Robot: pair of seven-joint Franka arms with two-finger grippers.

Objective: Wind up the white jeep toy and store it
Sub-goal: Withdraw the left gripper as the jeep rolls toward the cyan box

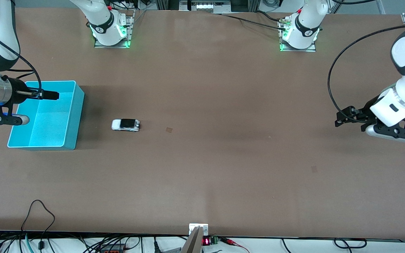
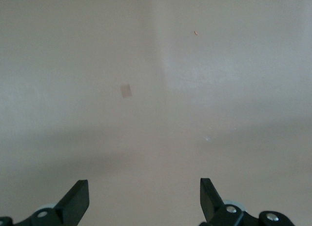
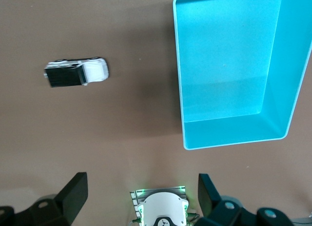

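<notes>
Right hand (image 3: pixel 141 196) is up in the air over the turquoise bin (image 1: pixel 69 116) at the right arm's end of the worktop (image 1: pixel 223 168), fingers (image 3: pixel 75 192) spread wide with nothing between them. Its wrist view looks straight down on the bin, the jeep and the right arm's own base plate with its green lights. Left hand (image 2: pixel 145 199) hangs over bare worktop at the left arm's end, also wide open and holding nothing; its fingers (image 2: pixel 78 199) frame only brown surface with a small darker square mark (image 2: pixel 126 91) on it. That arm is moving. White jeep toy (image 1: pixel 126 124) sits on its wheels on the worktop, just beside the bin's long wall toward the left arm's end, not touching it, roughly midway between the base-side edge and the camera-side edge. Black roof section faces up and the white end points toward the bin. Neither hand is touching the toy. The bin is open-topped, sits flat near the right arm's end edge, and nothing shows inside it. A second faint square mark (image 1: pixel 169 130) lies on the worktop near the jeep, further toward the left arm's end. Cables (image 1: pixel 40 218) and a small red digit display (image 1: pixel 206 241) sit along the camera-side edge.
</notes>
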